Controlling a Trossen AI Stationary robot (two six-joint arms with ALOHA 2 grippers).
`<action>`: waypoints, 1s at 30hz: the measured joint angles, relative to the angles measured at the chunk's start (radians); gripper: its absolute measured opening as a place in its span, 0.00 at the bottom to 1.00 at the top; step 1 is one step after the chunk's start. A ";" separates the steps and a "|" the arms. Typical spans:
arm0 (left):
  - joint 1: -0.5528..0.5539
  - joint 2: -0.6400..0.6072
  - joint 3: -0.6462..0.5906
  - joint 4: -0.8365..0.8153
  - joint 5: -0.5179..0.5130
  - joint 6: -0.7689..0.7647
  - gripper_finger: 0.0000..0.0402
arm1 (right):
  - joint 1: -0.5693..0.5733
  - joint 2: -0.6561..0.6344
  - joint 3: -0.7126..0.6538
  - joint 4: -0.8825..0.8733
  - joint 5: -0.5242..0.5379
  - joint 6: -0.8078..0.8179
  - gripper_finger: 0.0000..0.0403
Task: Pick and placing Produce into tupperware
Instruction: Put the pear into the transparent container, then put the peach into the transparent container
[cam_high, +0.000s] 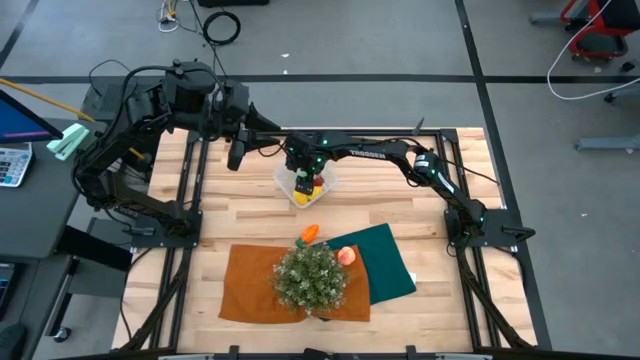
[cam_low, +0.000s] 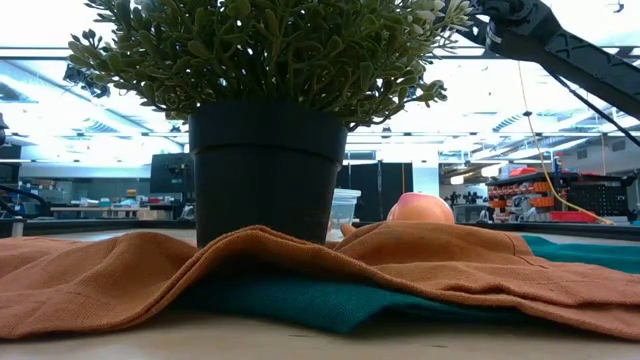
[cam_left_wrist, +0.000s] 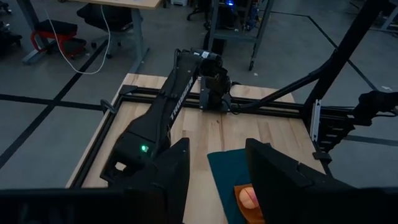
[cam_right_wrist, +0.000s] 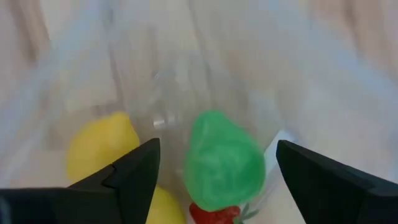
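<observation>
1. The right end effector (cam_high: 306, 178) hovers low over the clear tupperware (cam_high: 327, 181) at the table's (cam_high: 250, 225) far centre, its fingers spread wide with nothing between them.
2. Inside the tupperware lie two yellow pieces (cam_right_wrist: 99, 152), a green piece (cam_right_wrist: 224, 158) and a red piece (cam_right_wrist: 214, 214).
3. Still outside: an orange piece (cam_high: 310, 233) and a peach-pink piece (cam_high: 346, 256) beside the potted plant (cam_high: 311, 277), nearer on the cloths.
4. To do this well, lift straight up so the fingers clear the rim, then approach the orange piece from the far side, away from the foliage.
5. The left end effector (cam_left_wrist: 214, 180) waits raised at far left, fingers apart and empty.
</observation>
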 joint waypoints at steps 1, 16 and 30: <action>0.000 0.000 0.000 0.000 0.000 0.000 0.40 | 0.000 0.000 0.018 -0.006 0.000 -0.006 0.72; 0.000 0.000 0.000 -0.005 0.000 -0.001 0.40 | 0.000 -0.171 0.131 -0.400 -0.032 -0.084 0.63; 0.002 0.003 0.000 0.027 -0.013 -0.018 0.40 | 0.002 -0.843 -0.624 -0.181 -0.048 0.127 0.59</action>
